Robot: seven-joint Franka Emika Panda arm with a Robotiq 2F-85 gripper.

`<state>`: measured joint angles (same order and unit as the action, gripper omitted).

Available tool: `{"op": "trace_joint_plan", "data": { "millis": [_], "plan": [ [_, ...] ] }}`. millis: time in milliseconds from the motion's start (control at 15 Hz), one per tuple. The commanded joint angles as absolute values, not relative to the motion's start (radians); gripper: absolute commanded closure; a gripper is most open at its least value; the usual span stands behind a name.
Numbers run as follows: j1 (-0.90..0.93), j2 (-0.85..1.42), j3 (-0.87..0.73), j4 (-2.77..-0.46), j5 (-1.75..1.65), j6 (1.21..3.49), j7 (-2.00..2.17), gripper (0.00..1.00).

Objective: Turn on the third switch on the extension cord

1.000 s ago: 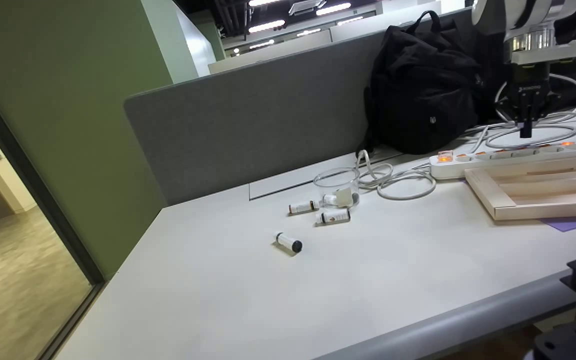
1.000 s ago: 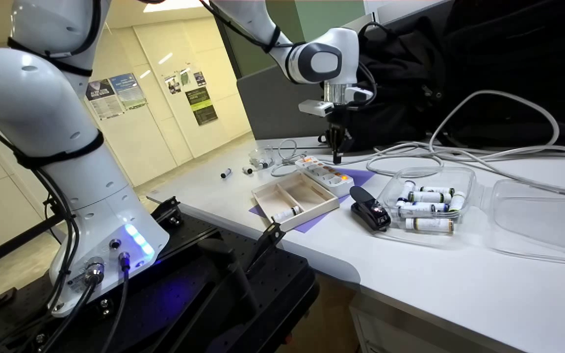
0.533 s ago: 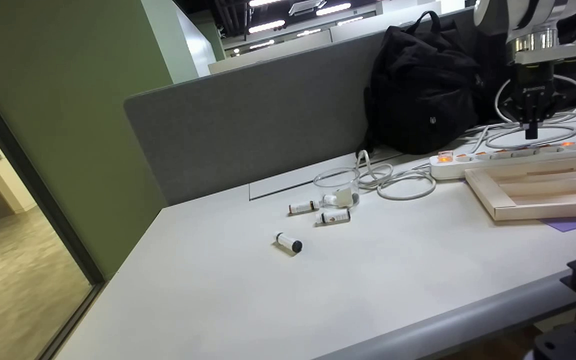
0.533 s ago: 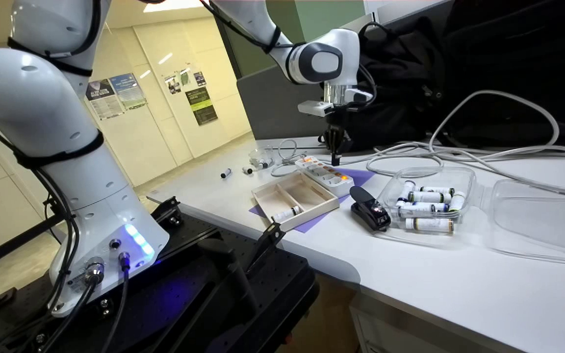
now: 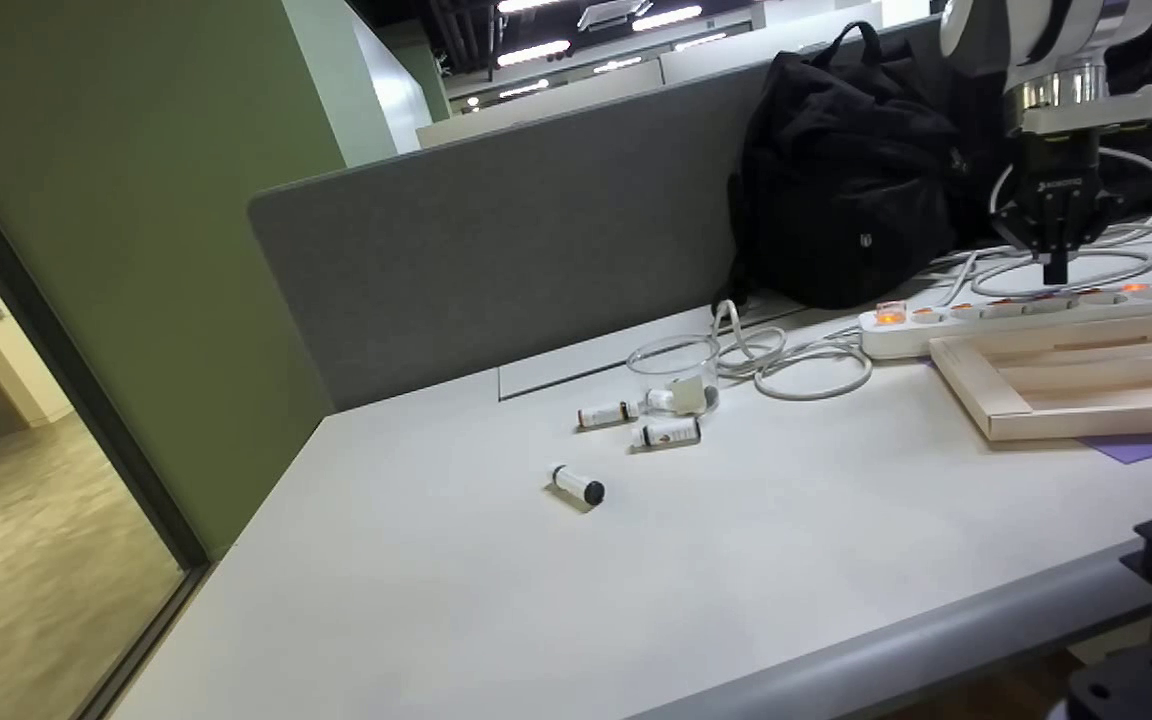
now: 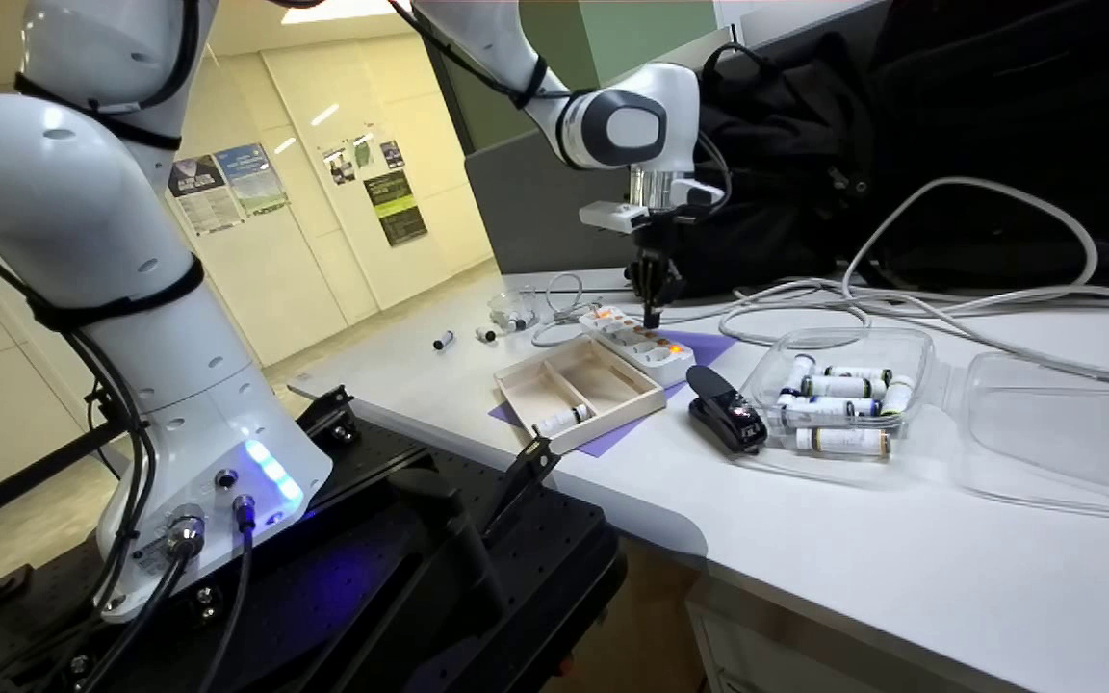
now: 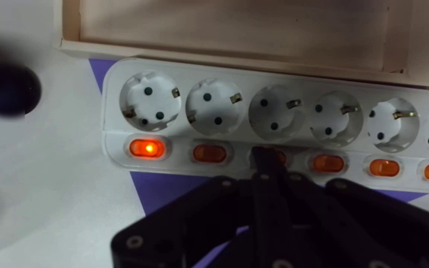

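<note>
The extension cord is a long white power strip that shows in both exterior views and in the wrist view. It has a row of sockets and a row of orange switches. In the wrist view the leftmost switch glows; the second switch is unlit. The third switch from the left is mostly hidden behind my fingertips. My gripper is shut and empty, pointing down over that switch. In both exterior views its tips are at the strip; contact cannot be told.
A wooden tray lies alongside the strip, over purple paper. A black device and a clear box of white cylinders stand nearby. Cables and a black backpack are behind. Loose cylinders lie farther off.
My gripper has come down a little towards the strip and shifted slightly left in an exterior view. It stays shut. The strip and the other things have not moved.
</note>
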<state>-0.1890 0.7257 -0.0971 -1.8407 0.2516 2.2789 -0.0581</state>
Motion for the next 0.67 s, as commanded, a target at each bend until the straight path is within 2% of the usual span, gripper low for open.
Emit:
{"op": "trace_joint_plan", "data": {
  "millis": [0, 600],
  "plan": [
    [-0.191, 0.721, -0.086, -1.854, 0.236, 2.290, -0.033, 1.00],
    [-0.196, 0.750, -0.075, -1.839, 0.241, 2.279, -0.033, 1.00]
  ]
}}
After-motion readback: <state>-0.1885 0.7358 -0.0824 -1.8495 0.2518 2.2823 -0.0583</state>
